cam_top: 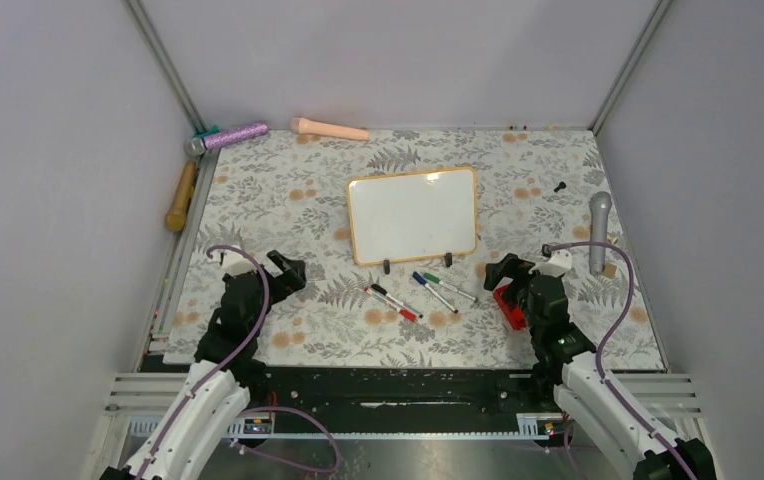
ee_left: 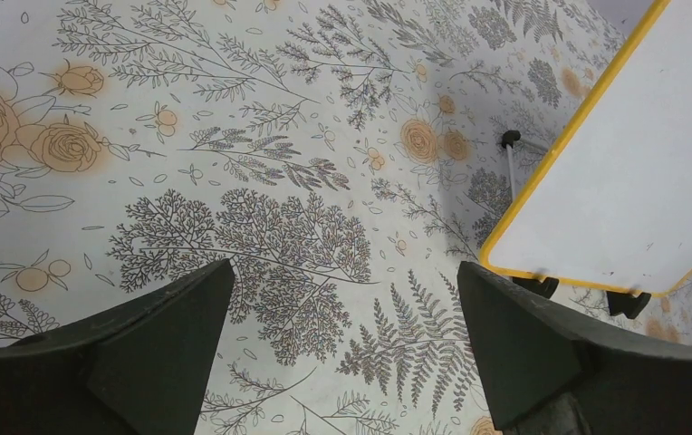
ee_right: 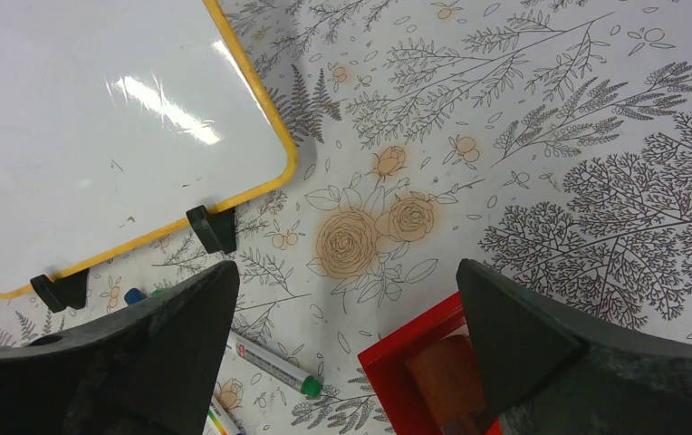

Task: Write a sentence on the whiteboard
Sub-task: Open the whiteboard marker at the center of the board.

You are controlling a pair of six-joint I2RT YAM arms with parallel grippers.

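Zero words are on the board (cam_top: 413, 215) (only a few tiny grey specks and a shine from the lamp). So the writing has not begun, and I think the whole job is left to do.

The left gripper (cam_top: 283, 268) has its two fingers spread wide apart with nothing between them. Under it is only the flowery table (ee_left: 188, 136). The board sits ahead of this gripper and off to its right, well apart from it.

The right gripper (cam_top: 510, 270) is spread wide too, and it holds nothing. The board is ahead of it and off to its left, with the board's two black feet on the side near the gripper. A red box (ee_right: 415, 362) with a brown block in it lies just below this gripper, close by one finger. I cannot tell what the block is.

A few pens (cam_top: 423, 294) lie on the table to the left of the right gripper, between it and the board's near edge. They are closer to this gripper than to the left one. A pen with a green end (ee_right: 274, 367) lies close by its other finger. I cannot tell if the caps are on.

What is left, I think: pick up a pen, get the cap off, bring the tip to the board, and write every word. The cap may need both grippers, one to hold and one to pull.
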